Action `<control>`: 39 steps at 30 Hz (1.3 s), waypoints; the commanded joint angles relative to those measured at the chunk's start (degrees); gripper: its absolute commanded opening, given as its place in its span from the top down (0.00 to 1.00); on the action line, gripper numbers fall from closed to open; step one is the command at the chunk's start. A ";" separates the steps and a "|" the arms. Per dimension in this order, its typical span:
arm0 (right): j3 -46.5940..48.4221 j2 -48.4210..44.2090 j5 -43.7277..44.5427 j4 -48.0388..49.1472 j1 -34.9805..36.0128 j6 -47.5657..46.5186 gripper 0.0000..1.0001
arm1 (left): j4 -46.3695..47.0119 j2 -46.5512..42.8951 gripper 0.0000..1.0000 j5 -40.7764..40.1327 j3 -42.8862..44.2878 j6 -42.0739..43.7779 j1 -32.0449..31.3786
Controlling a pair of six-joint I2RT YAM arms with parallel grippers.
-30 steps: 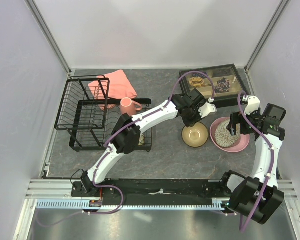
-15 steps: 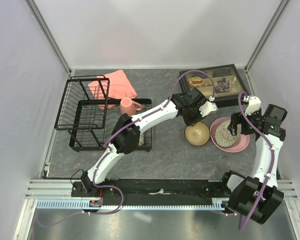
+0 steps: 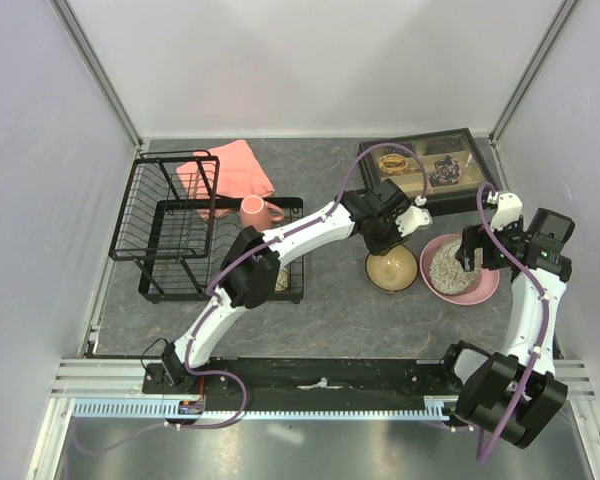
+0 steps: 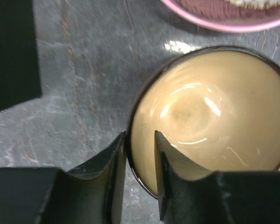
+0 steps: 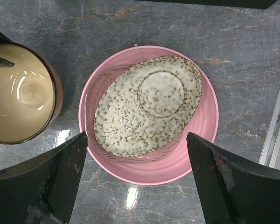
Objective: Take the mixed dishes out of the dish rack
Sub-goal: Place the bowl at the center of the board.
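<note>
The left fingers (image 4: 113,163) stand narrowly parted astride the near rim of the small brown bowl (image 4: 210,116). One finger is outside the wall and the other is inside the cream hollow. A sliver of gap shows between the inner finger and the rim, so they look loosened rather than pinching. The bowl sits upright on the worktop (image 4: 84,70), and beyond it from these fingers, just beside its far edge, lies the pink plate (image 5: 203,140).

The right fingers (image 5: 60,172) are spread wide and grip nothing. Directly below the space between them, the grey speckled bowl (image 5: 149,107) rests bottom-up on the plate.

The step in hand appears to be the release of the brown bowl, which would leave three of the five dishes out. The pink mug (image 3: 252,210) is still on the base of the dish rack (image 3: 170,230), well away from both sets of fingers.

The next move calls for the left fingers to widen a little more and rise straight off the rim, so the inner finger does not drag the bowl into the plate. After that, the mug probably needs a grip across its rim or at its handle.
</note>
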 commanded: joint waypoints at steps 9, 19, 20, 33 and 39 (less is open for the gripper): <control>-0.39 -0.53 -1.50 0.21 -0.58 -0.52 0.05 | 4.66 -8.97 0.55 -1.20 -6.69 -0.72 -0.30; -0.56 -0.36 -2.20 -0.23 -1.20 -1.14 0.05 | 6.33 -14.15 0.39 -3.57 -8.62 -0.28 0.31; -0.56 -0.27 -2.29 -0.32 -1.20 -1.22 0.05 | 6.59 -14.94 0.38 -4.01 -9.06 -0.10 0.66; -0.39 -0.80 -2.99 -0.40 -1.29 -1.40 0.05 | 10.19 -34.00 0.25 -8.06 -26.45 8.06 8.83; -0.48 -0.19 -3.08 -0.49 -1.38 -1.49 0.05 | 11.24 -44.11 0.25 -8.05 -39.62 11.49 13.05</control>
